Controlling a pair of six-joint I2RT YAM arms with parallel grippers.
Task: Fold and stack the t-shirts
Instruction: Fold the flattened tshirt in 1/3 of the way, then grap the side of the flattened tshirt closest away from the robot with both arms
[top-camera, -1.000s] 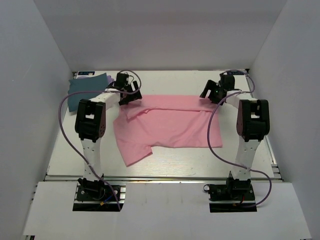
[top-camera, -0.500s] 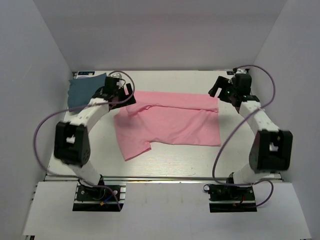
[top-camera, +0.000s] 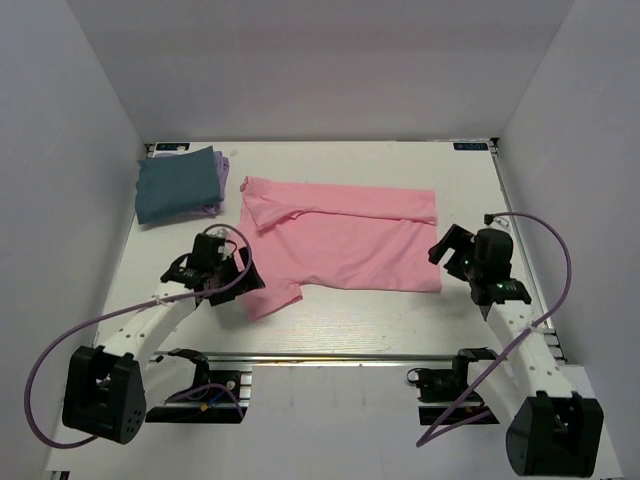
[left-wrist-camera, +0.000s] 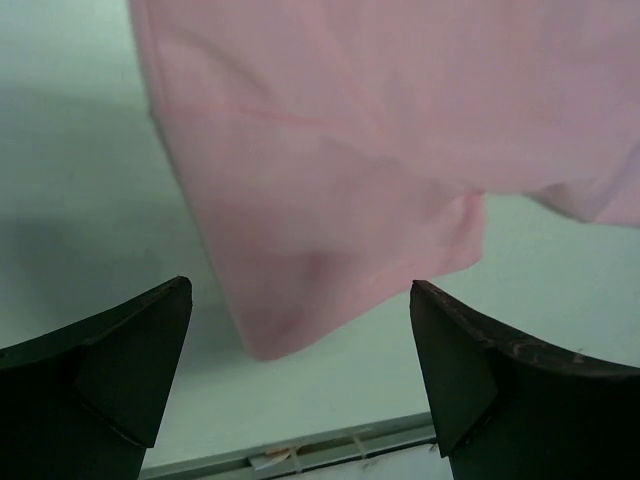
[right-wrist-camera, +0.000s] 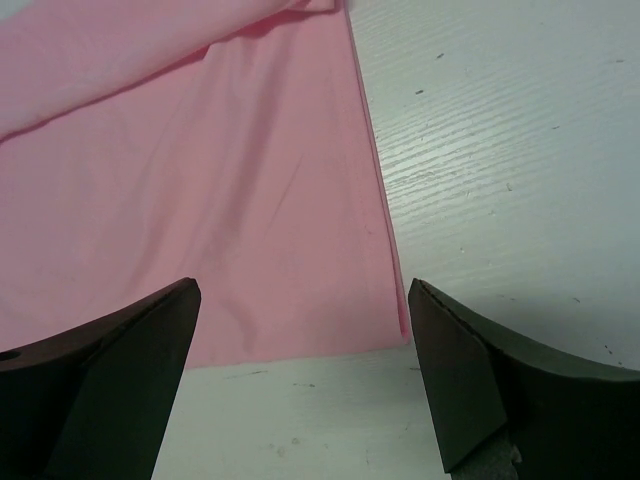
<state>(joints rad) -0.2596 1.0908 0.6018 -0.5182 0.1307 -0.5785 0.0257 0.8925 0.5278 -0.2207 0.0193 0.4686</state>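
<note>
The pink t-shirt (top-camera: 340, 240) is found spread on the table (top-camera: 400, 160). Far-left of it, the folded teal t-shirt (top-camera: 175, 185) is laid over the lavender t-shirt (top-camera: 222, 176). The left gripper (left-wrist-camera: 300, 330) is held at its near-left sleeve, the right gripper (right-wrist-camera: 305, 320) at its near-right corner. Both sets of jaws are apart, nothing gripped.

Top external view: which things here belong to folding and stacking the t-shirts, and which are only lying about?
Job: pink t-shirt, dark teal t-shirt, lavender t-shirt, left gripper, right gripper.
Not the job: purple cable, blue tag at the far edge.
</note>
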